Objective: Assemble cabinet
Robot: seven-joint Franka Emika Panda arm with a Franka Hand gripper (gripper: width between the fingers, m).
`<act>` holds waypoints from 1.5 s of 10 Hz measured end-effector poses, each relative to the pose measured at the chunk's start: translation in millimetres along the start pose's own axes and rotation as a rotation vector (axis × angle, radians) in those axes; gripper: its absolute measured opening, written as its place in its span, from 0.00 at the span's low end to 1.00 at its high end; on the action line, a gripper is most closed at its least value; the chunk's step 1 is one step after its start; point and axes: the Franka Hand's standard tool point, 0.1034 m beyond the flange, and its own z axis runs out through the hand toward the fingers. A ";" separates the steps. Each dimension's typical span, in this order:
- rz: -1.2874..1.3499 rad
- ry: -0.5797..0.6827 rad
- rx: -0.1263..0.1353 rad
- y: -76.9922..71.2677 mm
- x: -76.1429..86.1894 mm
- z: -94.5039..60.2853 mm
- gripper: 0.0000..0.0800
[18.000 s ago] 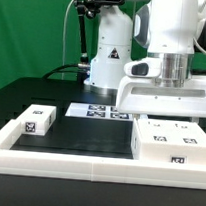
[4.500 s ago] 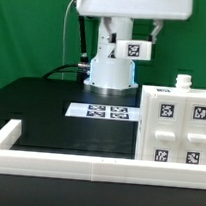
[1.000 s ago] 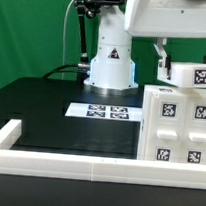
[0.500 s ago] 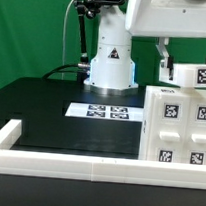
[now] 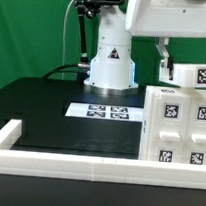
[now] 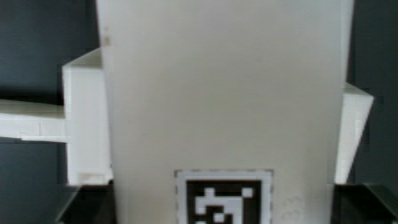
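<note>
1. Where the exterior view is taken first, the cabinet (image 5: 178, 122) is seen standing upright in the lower right of the frame on the black table (image 5: 45, 112). Its tagged front face is shown, and its far side is cut off by the frame edge.
2. A small white tagged block (image 5: 197, 74) is seen on the cabinet's top edge, touching it.
3. The gripper (image 5: 164, 64) is found in the upper right of the frame, beneath the arm's white body. One dark finger (image 5: 163, 56) is seen just beside the block, on the exterior view's left of it. The jaws are clamped on the block.
4. The marker board (image 5: 104, 112) is laid flat at the middle of the frame, in front of the robot's base (image 5: 110, 56). A long low white rail (image 5: 56, 160) is run across the lower part of the frame.
5. In the wrist view, the middle of the frame is filled by a tall white panel (image 6: 222, 90) on which one tag (image 6: 224, 200) is carried. Wider white parts (image 6: 80, 120) are seen behind it. The dark finger tips can be made out at the bottom corners, and the jaws are clamped on the block.
</note>
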 end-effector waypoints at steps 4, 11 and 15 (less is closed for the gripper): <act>0.025 0.000 0.000 0.0 0.0 0.0 0.70; 0.561 0.001 0.003 -3.1 0.4 0.3 0.70; 0.936 -0.001 0.003 -3.0 -0.2 1.2 0.70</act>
